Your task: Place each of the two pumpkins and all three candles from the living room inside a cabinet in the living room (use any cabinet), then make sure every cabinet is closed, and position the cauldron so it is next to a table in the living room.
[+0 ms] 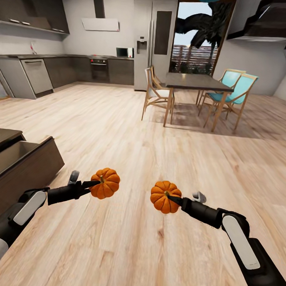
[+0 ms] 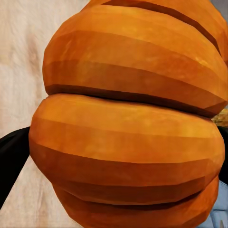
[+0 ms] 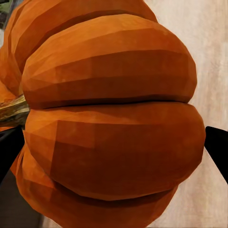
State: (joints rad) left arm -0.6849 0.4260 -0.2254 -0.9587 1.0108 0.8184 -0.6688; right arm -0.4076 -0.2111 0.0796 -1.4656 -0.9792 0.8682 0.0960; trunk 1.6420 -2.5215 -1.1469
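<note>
While both arms reach forward over the wood floor (image 1: pixel 131 130):
Cabinet (image 1: pixel 23 162): near left, open.
Left gripper (image 1: pixel 92 184): clamped on left pumpkin (image 1: pixel 105 183).
Right gripper (image 1: pixel 174 199): clamped on right pumpkin (image 1: pixel 165 197).

Two matte black arms, each with a long rounded white panel along the forearm. Left end effector (image 1: pixel 92 183) and right end effector (image 1: pixel 176 199) both slim, black, tapered, each with a small grey knob just behind it.
</note>
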